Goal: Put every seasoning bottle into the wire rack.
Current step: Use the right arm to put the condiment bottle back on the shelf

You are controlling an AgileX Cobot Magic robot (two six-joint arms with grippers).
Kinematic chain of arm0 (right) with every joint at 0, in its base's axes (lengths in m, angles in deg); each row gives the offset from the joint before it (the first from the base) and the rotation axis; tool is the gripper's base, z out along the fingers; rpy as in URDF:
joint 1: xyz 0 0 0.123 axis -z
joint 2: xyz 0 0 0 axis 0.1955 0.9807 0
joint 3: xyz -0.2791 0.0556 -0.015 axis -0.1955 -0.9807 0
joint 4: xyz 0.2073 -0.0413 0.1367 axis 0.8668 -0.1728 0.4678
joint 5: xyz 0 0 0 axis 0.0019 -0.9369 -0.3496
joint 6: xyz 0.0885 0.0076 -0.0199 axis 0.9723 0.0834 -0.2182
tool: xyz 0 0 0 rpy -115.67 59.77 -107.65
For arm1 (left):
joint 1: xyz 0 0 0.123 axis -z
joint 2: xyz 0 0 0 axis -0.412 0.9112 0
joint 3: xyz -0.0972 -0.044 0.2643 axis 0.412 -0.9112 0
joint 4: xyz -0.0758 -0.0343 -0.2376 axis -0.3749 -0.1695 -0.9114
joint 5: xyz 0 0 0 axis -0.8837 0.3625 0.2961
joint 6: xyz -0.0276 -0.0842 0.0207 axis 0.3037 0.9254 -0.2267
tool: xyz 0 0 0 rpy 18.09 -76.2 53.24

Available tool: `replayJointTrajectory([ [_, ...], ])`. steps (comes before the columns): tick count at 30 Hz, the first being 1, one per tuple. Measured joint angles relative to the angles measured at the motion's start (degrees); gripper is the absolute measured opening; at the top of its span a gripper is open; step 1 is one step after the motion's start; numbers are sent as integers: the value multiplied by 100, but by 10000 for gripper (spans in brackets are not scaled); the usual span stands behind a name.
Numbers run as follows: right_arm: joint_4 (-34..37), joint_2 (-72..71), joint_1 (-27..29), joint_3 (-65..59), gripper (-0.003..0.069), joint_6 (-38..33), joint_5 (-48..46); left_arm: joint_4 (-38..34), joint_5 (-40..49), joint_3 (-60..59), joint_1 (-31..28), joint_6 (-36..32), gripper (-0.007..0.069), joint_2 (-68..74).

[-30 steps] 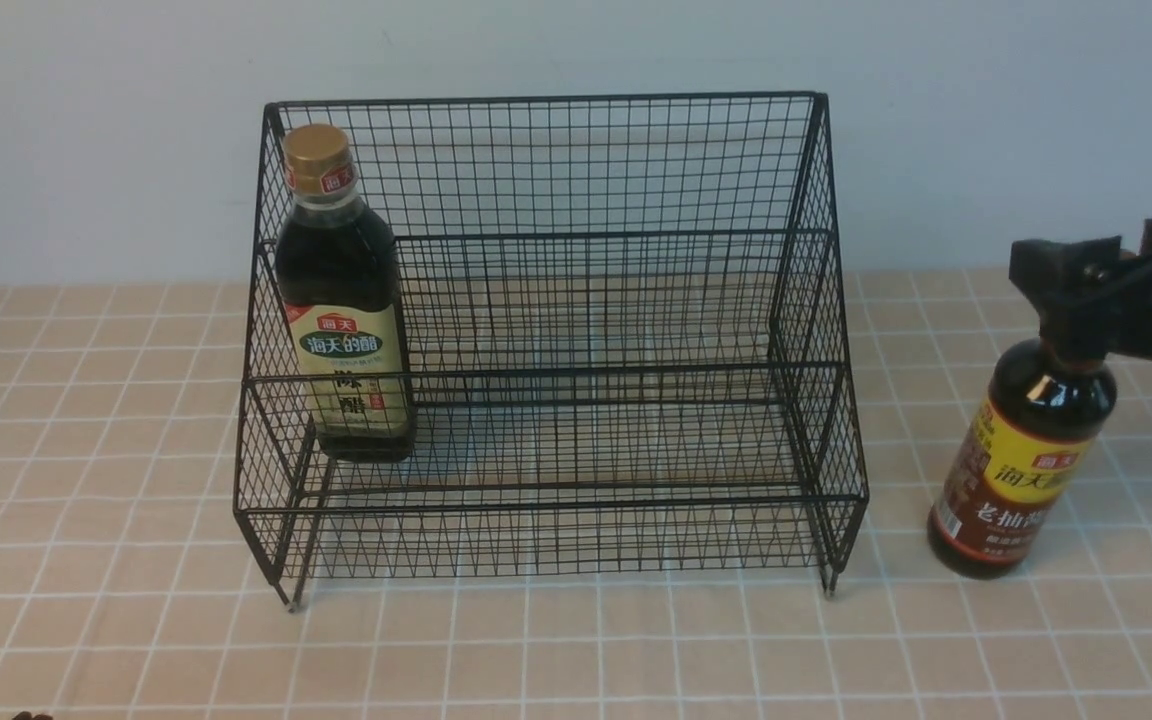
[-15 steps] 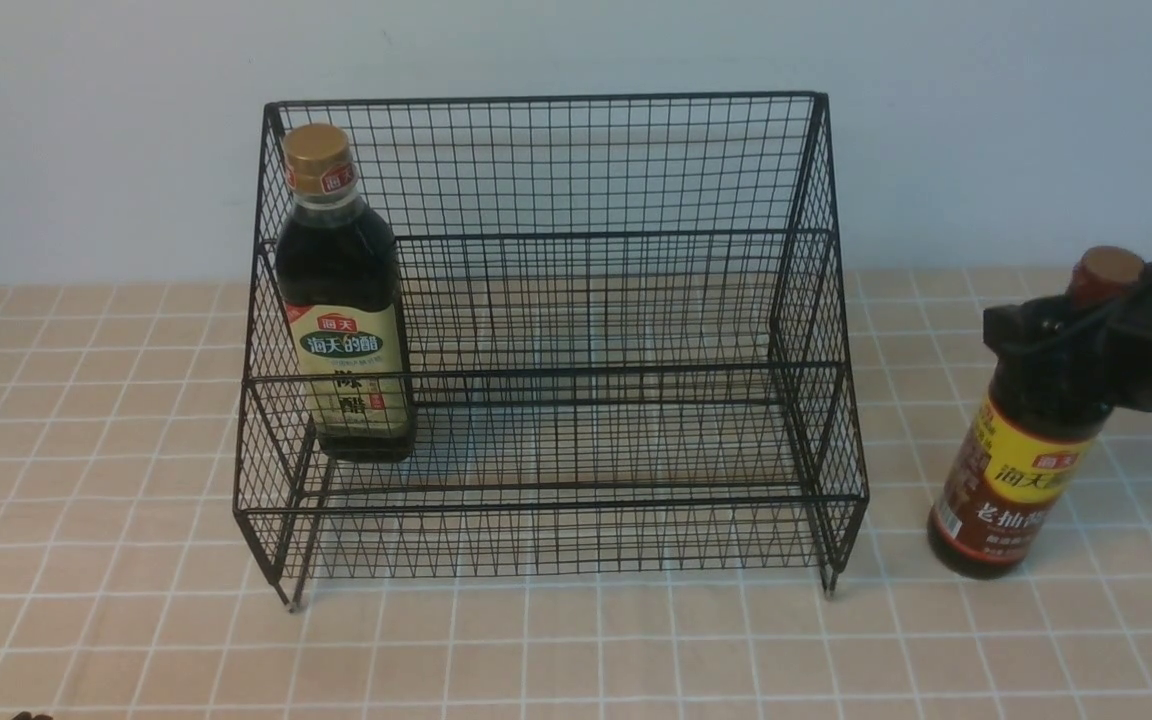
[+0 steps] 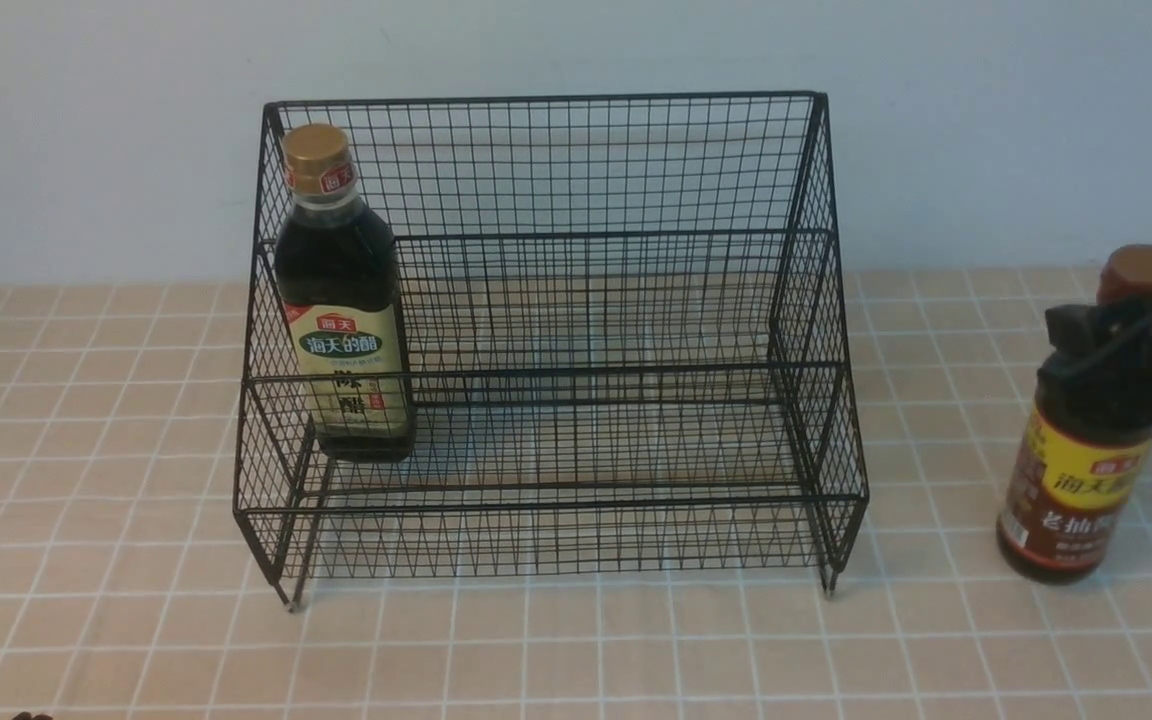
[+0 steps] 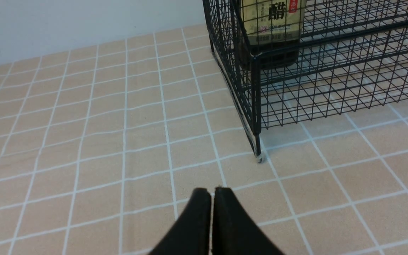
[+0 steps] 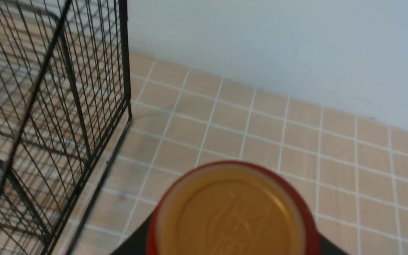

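My right gripper [image 3: 1116,335] sits at the round bottle [image 3: 1076,480] neck; the jaws are closed on it, but how firmly can't be confirmed.
Glass looks heavy and slick, so I'd hold below the cap; left gripper [image 4: 211,193] is closed, empty.

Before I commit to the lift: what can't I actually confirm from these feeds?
- Right gripper contact: front view, the arm covers the round bottle neck; jaws closed on it, how firmly is unclear.
- Same in right wrist view: the blurred cap fills the bottom middle, hiding the jaws.
- Squarish bottle: left wrist view cuts off its top.
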Motion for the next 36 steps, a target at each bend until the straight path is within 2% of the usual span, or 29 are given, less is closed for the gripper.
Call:
replayJointTrajectory([
  [11,328,-933,-164,1371,272,-12,-808,0,0,0,0,0,-7,0],
  [14,348,-974,-406,1672,272,-16,-965,0,5,0,0,0,-7,0],
  [18,416,-998,-1112,2063,272,-16,-1216,0,5,0,0,0,-7,0],
  [28,560,-617,-2288,2113,271,164,-905,0,5,0,0,0,-7,0],
  [36,540,327,-2454,2113,271,375,-322,0,5,0,0,0,-7,0],
])
